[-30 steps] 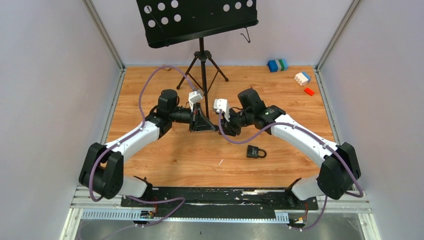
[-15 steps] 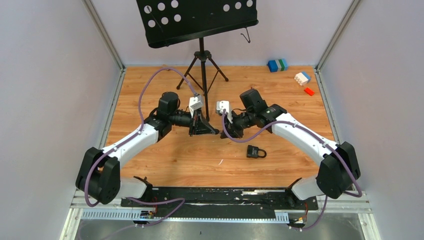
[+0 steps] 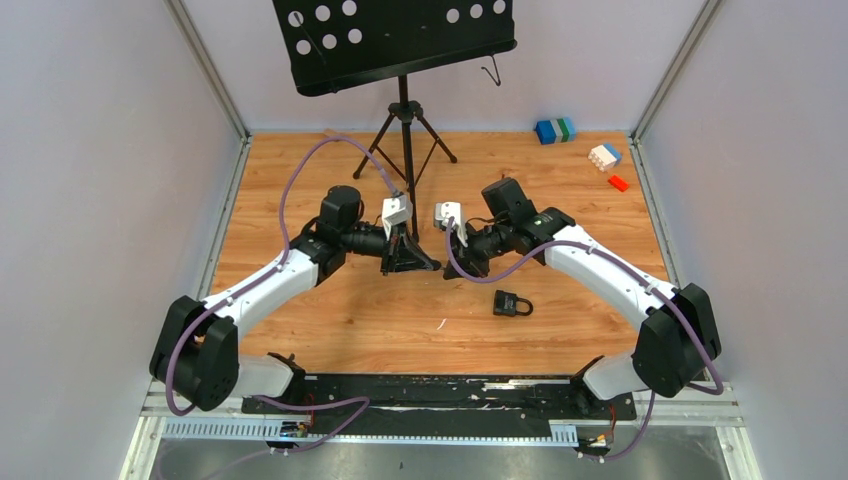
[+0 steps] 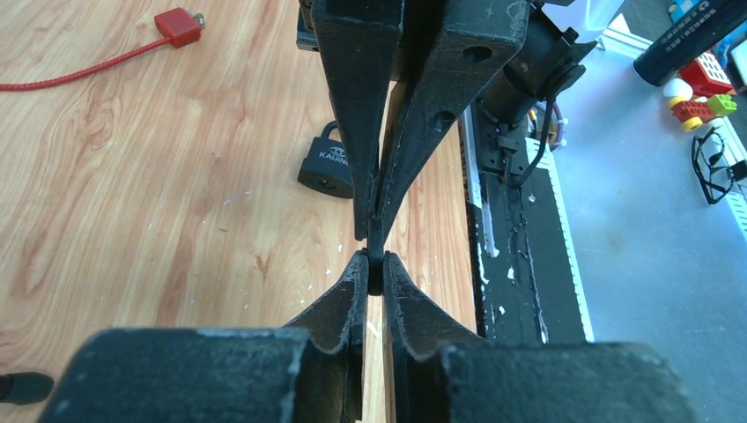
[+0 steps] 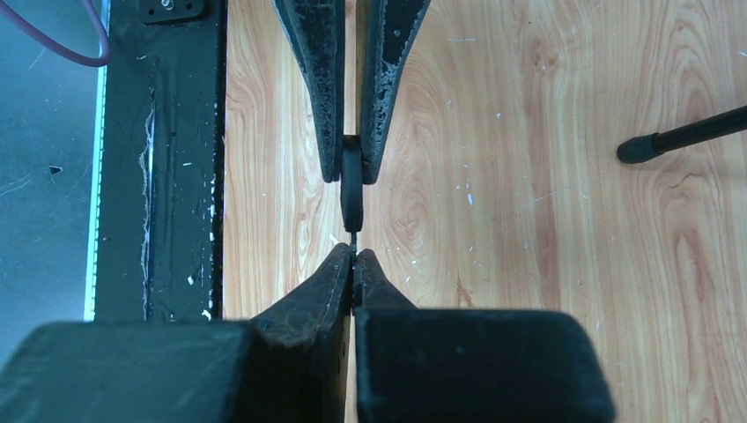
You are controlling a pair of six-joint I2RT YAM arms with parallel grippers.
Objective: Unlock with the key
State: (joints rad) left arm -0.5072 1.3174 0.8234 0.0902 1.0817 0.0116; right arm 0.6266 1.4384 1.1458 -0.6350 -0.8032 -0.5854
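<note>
Both grippers meet tip to tip above the wooden table, with the key (image 5: 351, 189) between them. My left gripper (image 4: 375, 264) is shut on the key's black head. My right gripper (image 5: 354, 257) is shut on the thin metal blade sticking out of that head. In the top view the left gripper (image 3: 428, 265) and the right gripper (image 3: 447, 262) nearly touch at mid-table. The black padlock (image 3: 512, 303) lies flat on the wood to the near right of them, and the padlock (image 4: 328, 167) also shows behind the right fingers.
A black music stand (image 3: 404, 110) stands on a tripod just behind the grippers, with one tripod leg (image 5: 678, 137) close by. Coloured blocks (image 3: 555, 130) (image 3: 604, 156) lie at the back right. A black base rail (image 3: 440, 392) runs along the near edge.
The right gripper has shut on the key's blade. Both grippers have shifted slightly towards the near right, still tip to tip.
</note>
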